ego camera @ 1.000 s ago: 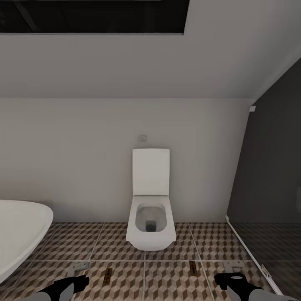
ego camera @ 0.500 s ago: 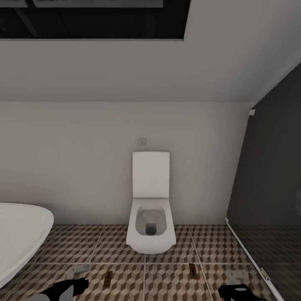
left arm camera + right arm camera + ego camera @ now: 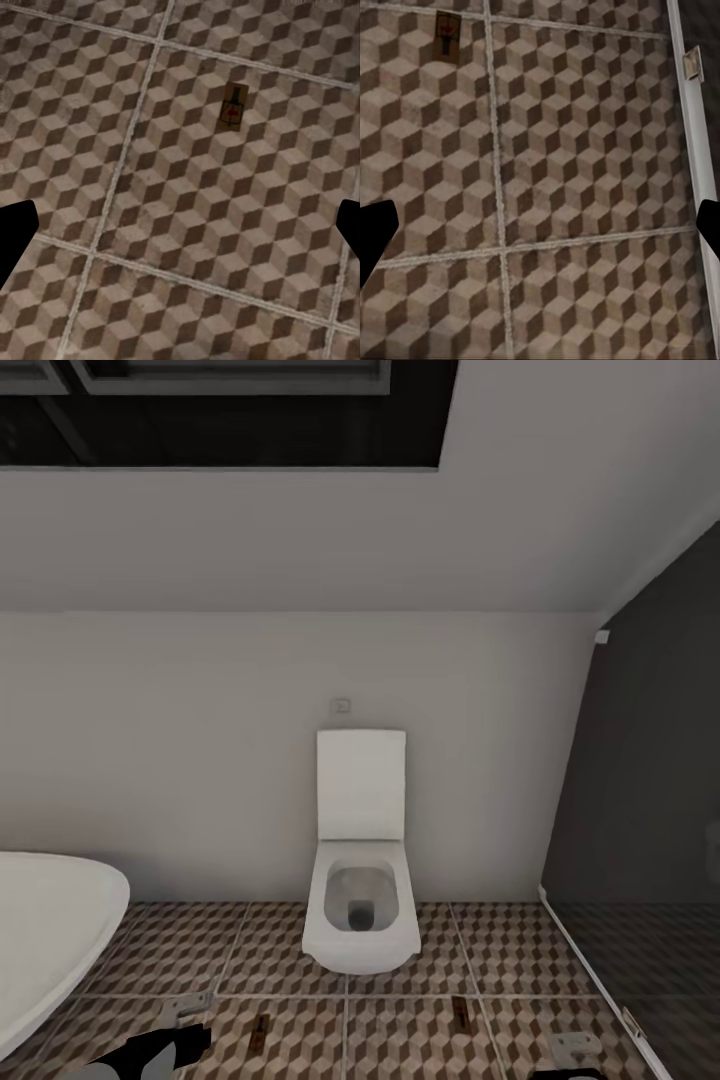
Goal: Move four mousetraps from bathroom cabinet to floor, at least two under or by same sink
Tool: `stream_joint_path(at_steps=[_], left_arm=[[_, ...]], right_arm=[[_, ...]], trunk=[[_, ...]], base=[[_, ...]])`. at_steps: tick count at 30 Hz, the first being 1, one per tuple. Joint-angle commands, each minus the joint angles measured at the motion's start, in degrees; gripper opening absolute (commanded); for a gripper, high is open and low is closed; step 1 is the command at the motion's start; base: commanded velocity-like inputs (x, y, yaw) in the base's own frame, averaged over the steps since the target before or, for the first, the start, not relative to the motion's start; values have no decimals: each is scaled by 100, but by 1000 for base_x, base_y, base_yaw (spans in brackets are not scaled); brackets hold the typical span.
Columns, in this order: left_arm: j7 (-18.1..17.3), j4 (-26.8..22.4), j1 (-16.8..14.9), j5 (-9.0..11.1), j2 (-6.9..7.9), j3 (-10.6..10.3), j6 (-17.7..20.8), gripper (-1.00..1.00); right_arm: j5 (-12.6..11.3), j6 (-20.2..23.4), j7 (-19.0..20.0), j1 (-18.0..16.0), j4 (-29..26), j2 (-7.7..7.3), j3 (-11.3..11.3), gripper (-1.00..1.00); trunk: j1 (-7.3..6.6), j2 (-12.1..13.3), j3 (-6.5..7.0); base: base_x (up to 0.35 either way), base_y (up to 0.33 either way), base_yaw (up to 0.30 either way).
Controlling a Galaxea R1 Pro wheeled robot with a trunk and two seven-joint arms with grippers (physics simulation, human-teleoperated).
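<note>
Showing two mousetraps flat on the bathroom floor before the toilet; light, rigid, best pinched across long wooden edges. Left gripper and right gripper spread wide, empty.

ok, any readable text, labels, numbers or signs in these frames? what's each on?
None readable.
Mousetrap on the bathroom floor: a small red mark, too small to tell if it is lettering.
Second mousetrap: dark and red blur, unreadable.
Wall plate above the toilet: no legible marking.
</note>
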Motion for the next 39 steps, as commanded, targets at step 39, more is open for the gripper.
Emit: stream_joint_path(at_steps=[39], left_arm=[[5, -1, 576, 41, -32, -48, -40, 100]], right_arm=[[-89, -92, 1, 809, 12, 15, 44, 100]], trunk=[[-858, 1562, 695]], base=[[0, 0, 0]])
